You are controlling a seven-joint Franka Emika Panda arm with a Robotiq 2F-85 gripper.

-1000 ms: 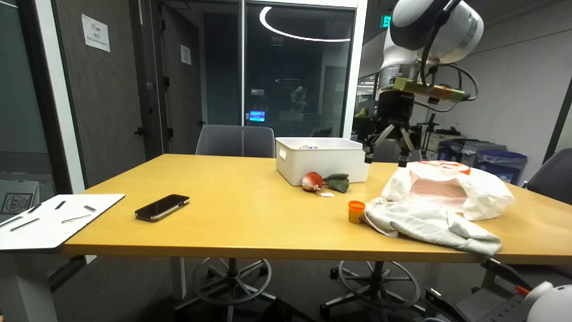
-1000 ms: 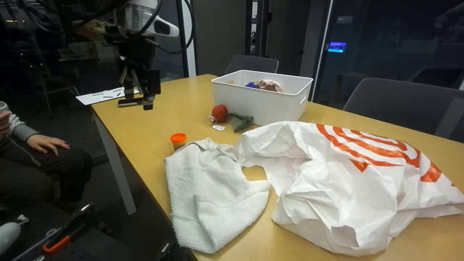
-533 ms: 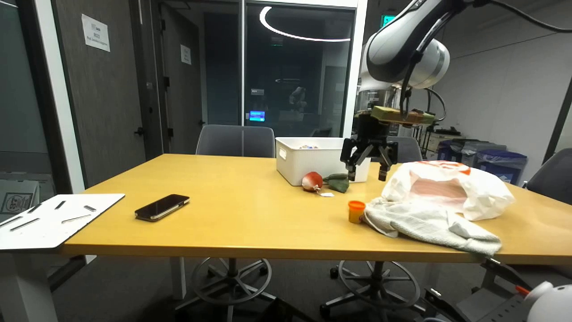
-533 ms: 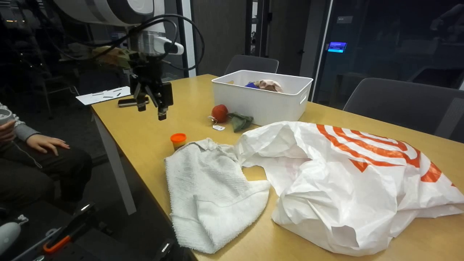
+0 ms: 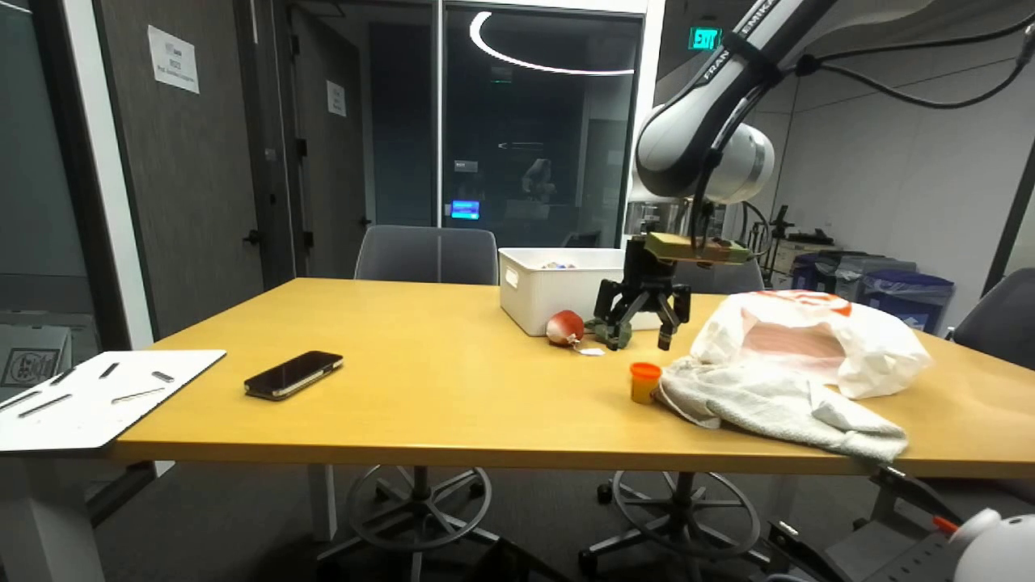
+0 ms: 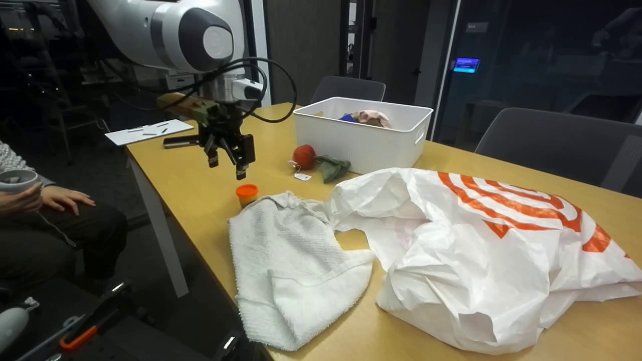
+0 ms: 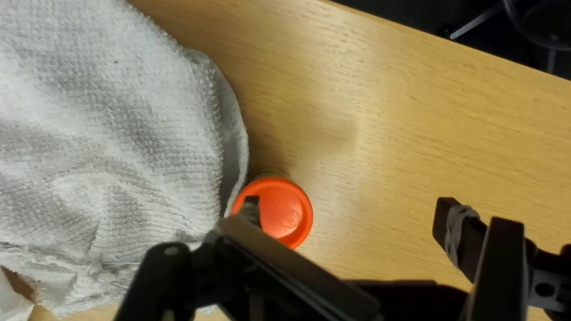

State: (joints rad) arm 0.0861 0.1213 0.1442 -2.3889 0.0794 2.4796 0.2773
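Note:
My gripper [image 5: 640, 342] is open and empty, pointing down above the table; it also shows in an exterior view [image 6: 227, 169] and the wrist view [image 7: 350, 207]. Nearest to it is a small yellow tub with an orange lid [image 5: 644, 383], upright on the table [image 6: 247, 190]. In the wrist view one fingertip overlaps the orange lid [image 7: 285, 209]; the other is over bare wood. The fingertips look higher than the lid. A white towel [image 6: 296, 260] lies against the tub; it also shows in the wrist view [image 7: 111, 133].
A white plastic bag [image 6: 451, 260] with orange print lies beside the towel. A white bin [image 6: 356, 145] holds cloth-like items. A red onion-like object [image 6: 304, 157] and a green object [image 6: 333, 168] lie before it. A phone [image 5: 293, 375] and white board [image 5: 105, 396] are farther along. A person's hand [image 6: 65, 198] shows.
My gripper has moved down and across toward the orange-lidded tub, leftward in one exterior view and rightward in another. It stays open. The seated person's grey hand-held device has come further into view.

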